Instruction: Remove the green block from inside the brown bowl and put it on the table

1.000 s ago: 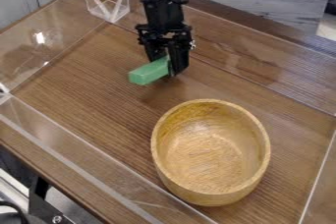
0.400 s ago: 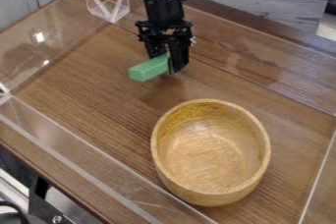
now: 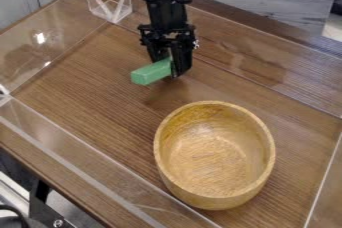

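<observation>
My gripper (image 3: 171,69) pinches the green block (image 3: 151,72) low over the table (image 3: 80,102), at eleven o'clock from the empty brown bowl (image 3: 215,154).

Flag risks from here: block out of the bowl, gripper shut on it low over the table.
1. The gripper holds the green block by one end only, so it may pivot or tip on release.
2. Whether the block rests on the table is unclear; opening early could drop it.
</observation>
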### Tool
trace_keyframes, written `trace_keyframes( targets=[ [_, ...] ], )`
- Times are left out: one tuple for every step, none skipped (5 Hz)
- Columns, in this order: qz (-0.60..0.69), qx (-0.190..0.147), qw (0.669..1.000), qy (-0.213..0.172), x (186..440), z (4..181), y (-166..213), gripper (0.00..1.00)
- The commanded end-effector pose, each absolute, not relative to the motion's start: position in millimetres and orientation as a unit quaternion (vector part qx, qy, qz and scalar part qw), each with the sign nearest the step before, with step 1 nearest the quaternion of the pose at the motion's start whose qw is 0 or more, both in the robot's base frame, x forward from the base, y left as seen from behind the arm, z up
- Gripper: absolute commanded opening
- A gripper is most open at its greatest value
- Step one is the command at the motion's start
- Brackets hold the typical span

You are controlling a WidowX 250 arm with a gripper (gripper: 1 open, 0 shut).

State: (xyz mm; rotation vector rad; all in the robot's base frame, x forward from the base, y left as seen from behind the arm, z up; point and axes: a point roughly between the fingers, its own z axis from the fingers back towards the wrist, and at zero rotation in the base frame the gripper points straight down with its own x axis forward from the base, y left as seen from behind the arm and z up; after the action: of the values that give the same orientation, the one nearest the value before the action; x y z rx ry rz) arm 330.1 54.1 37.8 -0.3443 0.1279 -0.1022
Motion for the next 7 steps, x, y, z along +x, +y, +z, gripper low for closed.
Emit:
trace_keyframes(
  targets=[
    [-0.058,-0.161,0.985,0.037,341.6,55.4,56.5,0.00],
    [-0.058,-0.162,0.984,0.039,343.4,55.1,55.5,0.00],
    [-0.059,-0.163,0.984,0.042,345.1,54.9,54.5,0.00],
    [-0.059,-0.164,0.984,0.045,346.4,54.6,53.5,0.00],
    [-0.060,-0.166,0.983,0.050,347.0,55.2,52.2,0.00],
    [-0.061,-0.167,0.983,0.055,347.6,55.2,51.2,0.00],
    [-0.062,-0.167,0.982,0.059,348.1,55.5,50.1,0.00]
  ],
)
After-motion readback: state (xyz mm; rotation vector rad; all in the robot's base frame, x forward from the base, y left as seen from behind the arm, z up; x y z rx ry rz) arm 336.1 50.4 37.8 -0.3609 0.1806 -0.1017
